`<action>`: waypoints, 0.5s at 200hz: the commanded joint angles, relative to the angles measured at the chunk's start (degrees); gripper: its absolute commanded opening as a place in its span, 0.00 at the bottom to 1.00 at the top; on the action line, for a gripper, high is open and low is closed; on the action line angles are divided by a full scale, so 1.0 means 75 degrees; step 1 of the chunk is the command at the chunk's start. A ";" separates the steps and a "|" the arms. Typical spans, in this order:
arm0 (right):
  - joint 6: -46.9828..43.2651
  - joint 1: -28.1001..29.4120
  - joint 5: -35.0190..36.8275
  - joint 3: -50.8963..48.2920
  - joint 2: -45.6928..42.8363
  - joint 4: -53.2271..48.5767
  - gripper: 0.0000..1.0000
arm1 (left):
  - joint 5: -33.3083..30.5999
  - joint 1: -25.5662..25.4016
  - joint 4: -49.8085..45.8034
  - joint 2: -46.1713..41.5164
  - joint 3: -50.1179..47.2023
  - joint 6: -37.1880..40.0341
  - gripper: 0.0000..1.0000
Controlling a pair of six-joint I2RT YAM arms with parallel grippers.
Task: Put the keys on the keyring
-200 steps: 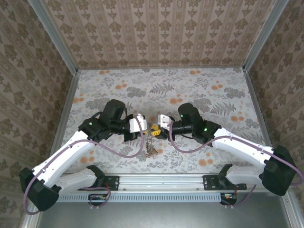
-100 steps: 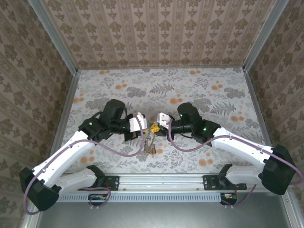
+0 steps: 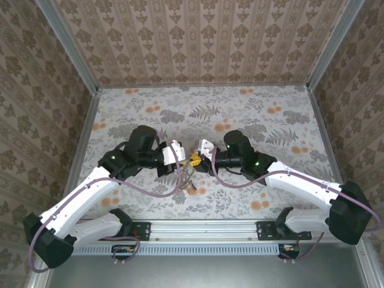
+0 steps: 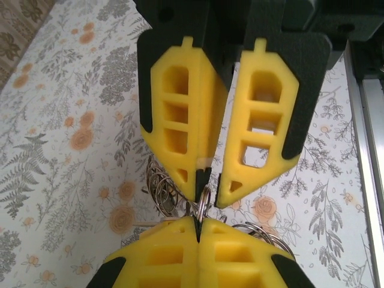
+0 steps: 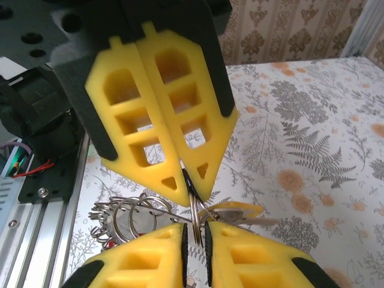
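Keyring (image 5: pixel 193 207) is held up off the table (image 3: pixel 258 114), front-centre, pinched edge-on by the L gripper. The keys (image 5: pixel 129 219) and some smaller rings hang in a bunch just below it, one w/ a yellow tag (image 5: pixel 237 210). L gripper (image 4: pixel 198 231) is clamped tight on the ring, and R gripper (image 5: pixel 195 231) is part open right at it, the two sets of tips almost nose to nose. L arm (image 3: pixel 90 192) and R arm (image 3: pixel 300 183) each slant in from the near corners, bend at the elbow, then turn sideways so the fingers point at each other.
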 commanded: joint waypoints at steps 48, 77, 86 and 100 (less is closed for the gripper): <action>0.0272 0.0005 0.0127 -0.0291 -0.0168 0.0487 0.09 | 0.0158 -0.0019 0.0457 -0.0123 0.0064 -0.0191 0.00; 0.0261 0.0001 -0.0070 -0.0326 -0.0192 0.0670 0.18 | 0.0268 -0.0018 0.0446 -0.0031 0.0084 -0.0185 0.00; 0.0255 -0.0005 -0.0102 -0.0315 -0.0183 0.0697 0.19 | 0.0324 -0.0015 0.0434 0.0001 0.0089 -0.0179 0.00; 0.0262 0.0001 -0.0101 -0.0293 -0.0157 0.0705 0.19 | 0.0381 -0.0013 0.0422 0.0039 0.0092 -0.0188 0.00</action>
